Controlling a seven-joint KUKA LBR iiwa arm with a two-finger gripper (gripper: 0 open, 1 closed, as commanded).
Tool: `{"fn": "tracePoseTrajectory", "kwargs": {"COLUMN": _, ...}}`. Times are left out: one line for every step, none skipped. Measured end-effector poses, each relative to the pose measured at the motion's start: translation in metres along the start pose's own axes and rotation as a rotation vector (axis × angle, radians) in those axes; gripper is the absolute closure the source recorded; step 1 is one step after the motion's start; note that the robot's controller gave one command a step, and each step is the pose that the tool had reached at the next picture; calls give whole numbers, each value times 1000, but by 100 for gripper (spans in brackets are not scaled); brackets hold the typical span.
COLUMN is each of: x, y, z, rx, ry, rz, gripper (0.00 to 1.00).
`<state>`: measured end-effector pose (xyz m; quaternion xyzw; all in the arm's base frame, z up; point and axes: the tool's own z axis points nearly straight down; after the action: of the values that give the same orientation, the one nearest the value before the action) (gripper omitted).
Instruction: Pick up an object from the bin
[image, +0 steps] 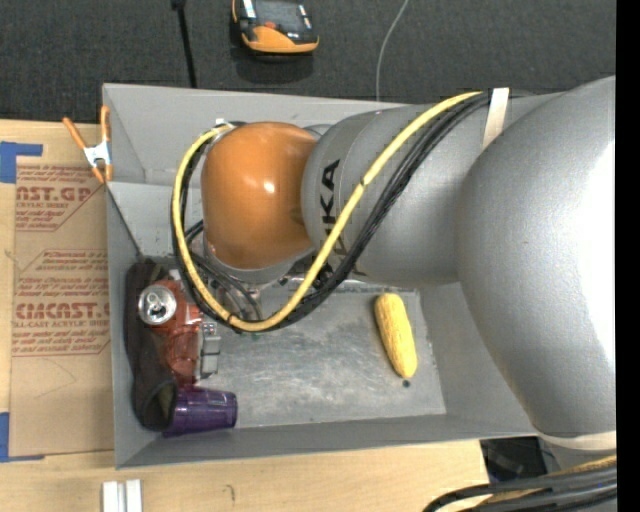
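My gripper (210, 348) hangs under the orange wrist cover at the bin's left side, its grey metal tip right against a red drink can (165, 312). The can shows its silver top and leans on a dark cloth-like thing (143, 372) along the left wall. A purple cup (202, 410) lies on its side just below the gripper, near the front left corner. The wrist cover hides most of the gripper.
A yellow corn cob (395, 333) lies on the bin floor to the right, apart from the rest. The arm and its cables cover the bin's back and right. Bare grey floor lies between the can and the corn.
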<state>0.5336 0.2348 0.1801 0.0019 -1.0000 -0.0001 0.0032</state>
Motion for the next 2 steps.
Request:
{"fn": "tracePoseTrajectory", "kwargs": {"x": -2, "y": -1, "z": -5, "rx": -2, "ry": -7, "rz": 3, "gripper": 0}}
{"fn": "tracePoseTrajectory", "kwargs": {"x": 11, "y": -10, "z": 30, "rx": -3, "ry": -16, "rz": -167, "gripper": 0}}
